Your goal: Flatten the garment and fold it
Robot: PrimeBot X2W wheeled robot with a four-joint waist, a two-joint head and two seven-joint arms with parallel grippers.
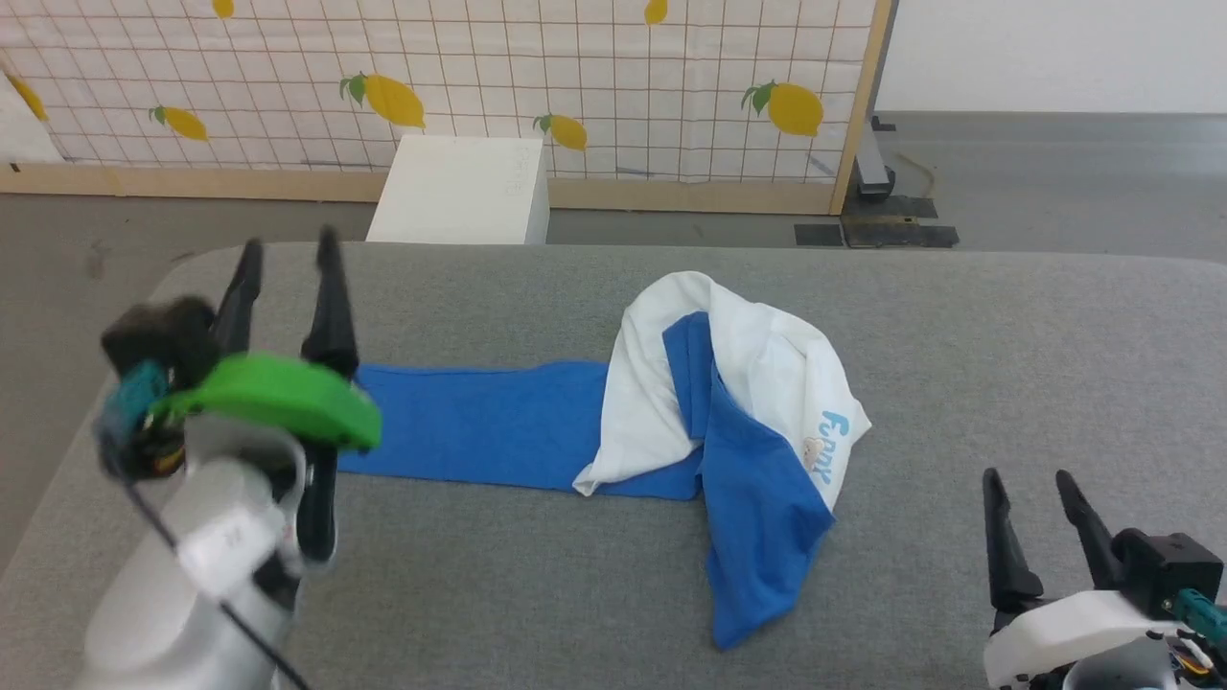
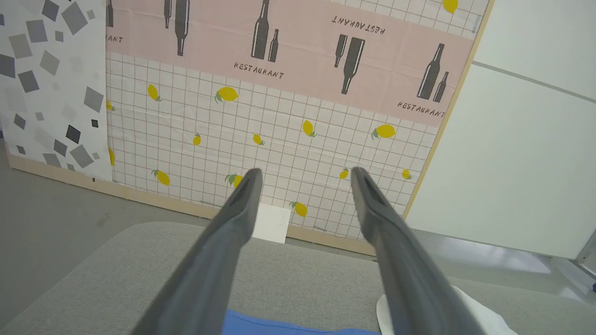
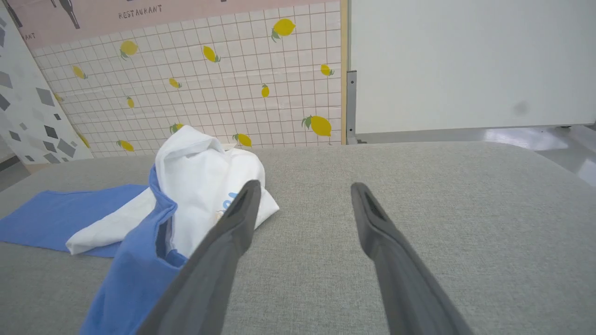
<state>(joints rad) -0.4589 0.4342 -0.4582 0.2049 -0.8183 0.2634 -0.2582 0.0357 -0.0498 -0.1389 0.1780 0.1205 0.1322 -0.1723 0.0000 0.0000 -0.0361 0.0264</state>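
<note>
The garment, a white T-shirt with royal-blue panels, lies crumpled in a heap on the grey table. One blue part stretches flat to the left toward my left gripper. That gripper is raised above the blue end, fingers wide apart and holding nothing. In the left wrist view its open fingers point at the far wall, with the garment just below them. My right gripper stands open at the lower right, apart from the cloth. In the right wrist view the garment sits left of the open gripper.
A white box stands on the floor behind the table. A lemon-patterned screen closes off the back. The table's left edge curves near my left arm. Grey table surface extends right of the heap.
</note>
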